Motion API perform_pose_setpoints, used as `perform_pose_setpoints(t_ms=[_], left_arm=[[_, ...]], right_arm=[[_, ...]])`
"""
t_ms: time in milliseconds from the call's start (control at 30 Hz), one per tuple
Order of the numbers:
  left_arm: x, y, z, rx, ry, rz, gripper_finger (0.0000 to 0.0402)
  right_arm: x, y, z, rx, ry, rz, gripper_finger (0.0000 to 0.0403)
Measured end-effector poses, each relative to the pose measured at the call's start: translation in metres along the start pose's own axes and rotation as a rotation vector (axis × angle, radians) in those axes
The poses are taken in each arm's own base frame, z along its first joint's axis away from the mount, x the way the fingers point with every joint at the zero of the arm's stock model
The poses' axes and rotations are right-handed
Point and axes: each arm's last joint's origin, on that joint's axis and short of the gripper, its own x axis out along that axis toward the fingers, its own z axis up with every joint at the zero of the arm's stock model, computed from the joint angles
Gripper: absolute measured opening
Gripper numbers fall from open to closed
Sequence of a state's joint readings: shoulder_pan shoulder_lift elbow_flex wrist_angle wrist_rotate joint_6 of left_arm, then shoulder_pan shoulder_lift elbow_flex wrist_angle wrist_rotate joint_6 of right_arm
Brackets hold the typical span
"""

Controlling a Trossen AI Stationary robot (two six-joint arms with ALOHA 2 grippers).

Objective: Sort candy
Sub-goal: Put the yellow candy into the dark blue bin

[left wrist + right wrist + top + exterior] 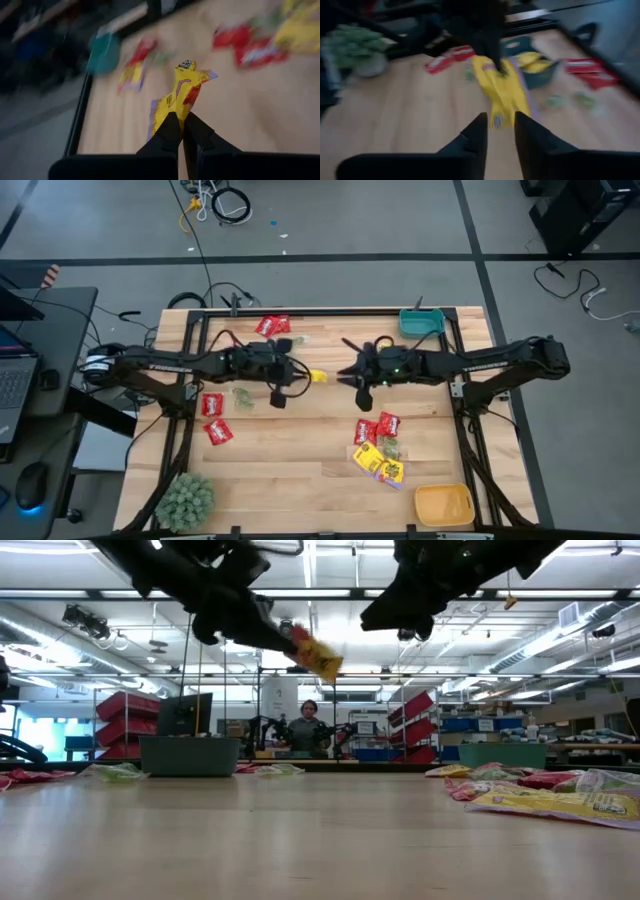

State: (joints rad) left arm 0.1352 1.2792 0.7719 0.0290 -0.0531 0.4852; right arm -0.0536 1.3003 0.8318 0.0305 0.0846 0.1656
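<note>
Near the centre of the high view, my left tool (300,374) is clamped on one end of a yellow candy packet (317,376), held up above the worktop (300,480). My right tool (347,375) faces it from just beside the packet's free end, fingers parted and apart from the wrapper, gripping nothing. In the left wrist view the packet (180,95) shows purple edging, a red patch and a small dark logo, but I cannot read the printing.

Red packets (272,325) lie at the upper middle of the worktop, and more red ones (214,404) at centre left with a pale green packet (243,396) just beside them. A mixed pile of red, yellow and green packets (378,448) lies lower right. The teal bin (421,322) stands at upper right, the yellow-orange bin (443,504) at lower right, and the fuzzy green plant (184,499) at lower left. Lettering on the loose packets is too small to read.
</note>
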Motion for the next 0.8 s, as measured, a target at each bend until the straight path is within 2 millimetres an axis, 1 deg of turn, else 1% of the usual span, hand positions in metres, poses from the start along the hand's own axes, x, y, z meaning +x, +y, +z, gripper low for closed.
perform_pose_setpoints(t_ms=[100, 233, 367, 500, 633, 700, 800], left_arm=[[-0.013, 0.001, -0.006, -0.068, 0.127, 0.089, 0.0001], [-0.028, -0.004, -0.017, -0.146, 0.313, 0.208, 0.0001], [-0.039, -0.009, -0.029, -0.247, 0.485, 0.359, 0.0], [-0.049, -0.013, -0.044, -0.35, 0.637, 0.479, 0.0], [-0.055, -0.015, -0.053, -0.416, 0.711, 0.582, 0.0], [-0.054, -0.016, -0.057, -0.444, 0.708, 0.602, 0.0], [-0.053, -0.017, -0.069, -0.463, 0.739, 0.618, 0.0]], right_arm=[[-0.008, -0.004, 0.001, -0.006, 0.007, -0.06, 0.0112], [-0.007, -0.005, 0.0, -0.011, 0.017, -0.068, 0.0132], [-0.002, -0.005, -0.004, -0.018, 0.045, -0.072, 0.0139], [0.003, -0.006, -0.007, -0.022, 0.057, -0.076, 0.0136], [0.006, -0.007, -0.007, -0.019, 0.051, -0.081, 0.0134], [0.006, -0.009, -0.006, -0.024, 0.046, -0.084, 0.0135], [0.006, -0.009, -0.006, -0.03, 0.041, -0.085, 0.0136]])
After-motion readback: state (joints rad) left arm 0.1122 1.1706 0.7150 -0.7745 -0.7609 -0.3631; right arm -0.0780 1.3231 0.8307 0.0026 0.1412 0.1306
